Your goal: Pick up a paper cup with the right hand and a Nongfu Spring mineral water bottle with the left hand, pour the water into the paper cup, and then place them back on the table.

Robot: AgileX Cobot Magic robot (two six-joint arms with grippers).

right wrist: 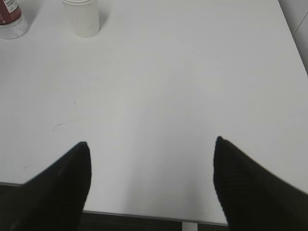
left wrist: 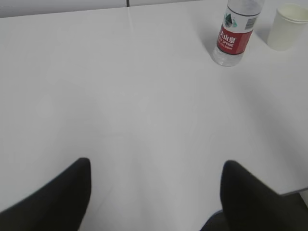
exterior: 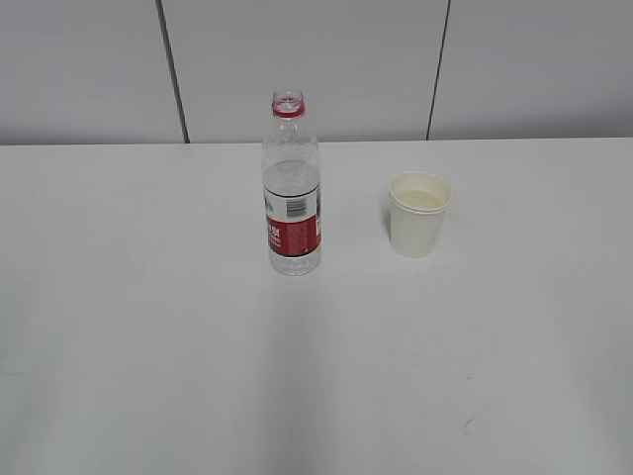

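The Nongfu Spring bottle (exterior: pixel 292 188) stands upright and uncapped on the white table (exterior: pixel 148 327), clear with a red neck ring and red-and-white label. The cream paper cup (exterior: pixel 418 214) stands upright to its right, apart from it, with liquid inside. Neither arm shows in the exterior view. My left gripper (left wrist: pixel 156 166) is open and empty, far short of the bottle (left wrist: pixel 234 36) and cup (left wrist: pixel 288 26) at that view's top right. My right gripper (right wrist: pixel 151 144) is open and empty above the table's near edge, with the cup (right wrist: pixel 83 18) and bottle (right wrist: pixel 10 19) at top left.
A grey panelled wall (exterior: pixel 316 59) runs behind the table. The table's near edge (right wrist: pixel 144 214) and right edge (right wrist: pixel 294 41) show in the right wrist view. Faint scuff marks (right wrist: pixel 65 124) lie on the tabletop.
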